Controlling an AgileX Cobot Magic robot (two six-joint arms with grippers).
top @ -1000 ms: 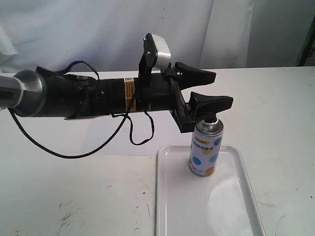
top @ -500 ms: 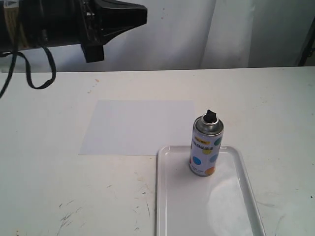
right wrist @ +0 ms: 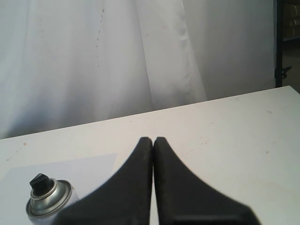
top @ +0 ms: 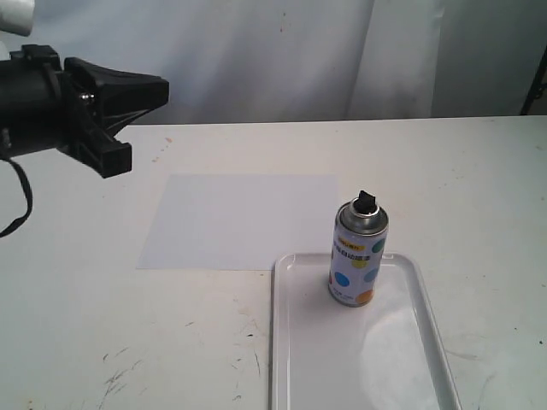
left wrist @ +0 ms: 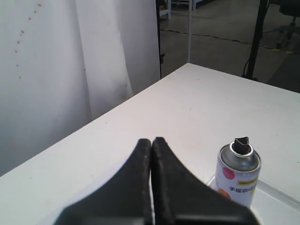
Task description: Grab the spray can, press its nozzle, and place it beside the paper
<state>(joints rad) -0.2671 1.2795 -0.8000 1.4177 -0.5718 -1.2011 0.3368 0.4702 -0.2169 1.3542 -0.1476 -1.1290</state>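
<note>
— Where is the spray can (top: pixel 359 254)?
— Right of centre in the exterior view. It stands upright inside the white tray (top: pixel 295 359), close to the tray's far rim, and nothing touches it.
— And the nozzle (top: pixel 367 202)?
— It is black and sits on top of the can's silver shoulder, uncovered.
— The paper (top: pixel 244 220)?
— It lies flat on the table (top: pixel 479 162) in the middle of the frame, left of the can and a little above it. Its lower right corner meets the tray's upper left corner, and I cannot tell whether the tray lies over it there. The can is on the tray, not on the sheet.
— What of the left claw (top: pixel 161 89)?
— It is in the upper left of the frame, raised off the table in front of the white curtain (top: pixel 299 51) and well apart from the can. Its two black fingers (top: pixel 120 85) are pressed together with nothing between them, tips pointing right. The left wrist view also shows them flat against each other, with the can beyond them.
— And the right claw (right wrist: pixel 153 139)?
— It does not show in the exterior view. In its own wrist view its fingers are together too, and empty. The top of the can and part of the paper lie on the table past them
</note>
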